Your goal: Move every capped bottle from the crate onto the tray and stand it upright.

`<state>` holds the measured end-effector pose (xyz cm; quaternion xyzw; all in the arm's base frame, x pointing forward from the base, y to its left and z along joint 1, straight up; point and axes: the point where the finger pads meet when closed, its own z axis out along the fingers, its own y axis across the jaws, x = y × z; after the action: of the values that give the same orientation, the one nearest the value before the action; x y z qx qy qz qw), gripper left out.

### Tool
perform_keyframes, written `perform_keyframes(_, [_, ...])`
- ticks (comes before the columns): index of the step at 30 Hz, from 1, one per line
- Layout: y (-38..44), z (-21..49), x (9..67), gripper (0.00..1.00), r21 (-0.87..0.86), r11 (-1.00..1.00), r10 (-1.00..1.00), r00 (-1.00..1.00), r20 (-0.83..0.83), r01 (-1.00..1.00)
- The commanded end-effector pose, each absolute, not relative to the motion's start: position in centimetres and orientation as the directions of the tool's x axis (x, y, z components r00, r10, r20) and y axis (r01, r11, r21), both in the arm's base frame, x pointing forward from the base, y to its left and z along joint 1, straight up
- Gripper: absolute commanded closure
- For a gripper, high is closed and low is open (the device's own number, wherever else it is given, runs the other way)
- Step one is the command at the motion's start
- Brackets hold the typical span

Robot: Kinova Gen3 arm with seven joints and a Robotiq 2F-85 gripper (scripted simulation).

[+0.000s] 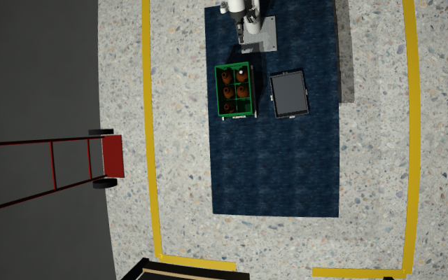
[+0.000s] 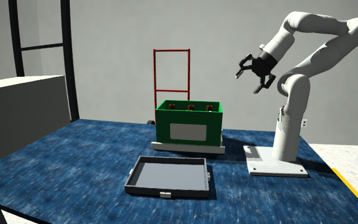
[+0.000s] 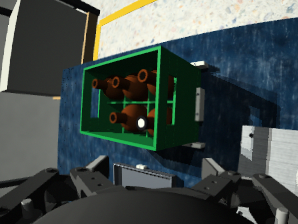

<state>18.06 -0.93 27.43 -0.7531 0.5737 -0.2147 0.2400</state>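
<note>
A green crate [image 1: 235, 89] stands on the blue table top and holds several brown bottles. One bottle [image 1: 241, 73] in the corner compartment nearest the robot base has a white cap; it also shows in the wrist view [image 3: 141, 123]. The other bottles, such as this one [image 1: 228, 92], show open brown necks. One compartment [image 1: 244, 105] is empty. The dark grey tray [image 1: 288, 94] stands empty beside the crate; it also shows in the exterior view [image 2: 169, 177]. My gripper [image 2: 246, 84] is open and empty, high in the air to the side of the crate [image 2: 188, 126].
The robot base [image 2: 277, 165] is bolted to the table near the crate and tray. A red hand truck [image 2: 172, 73] stands on the floor behind the table. A grey box [image 2: 22, 112] stands off the table's left side.
</note>
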Motion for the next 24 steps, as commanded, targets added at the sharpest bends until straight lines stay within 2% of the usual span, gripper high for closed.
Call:
perform_keyframes(1, [-0.92,27.47,18.09,0.00,-0.608,-0.226,-0.967,0.250,0.048,-0.761])
perform_keyframes(24, [-0.92,28.07,18.09,0.00,-0.608,-0.226,-0.967,0.250,0.048,-0.761])
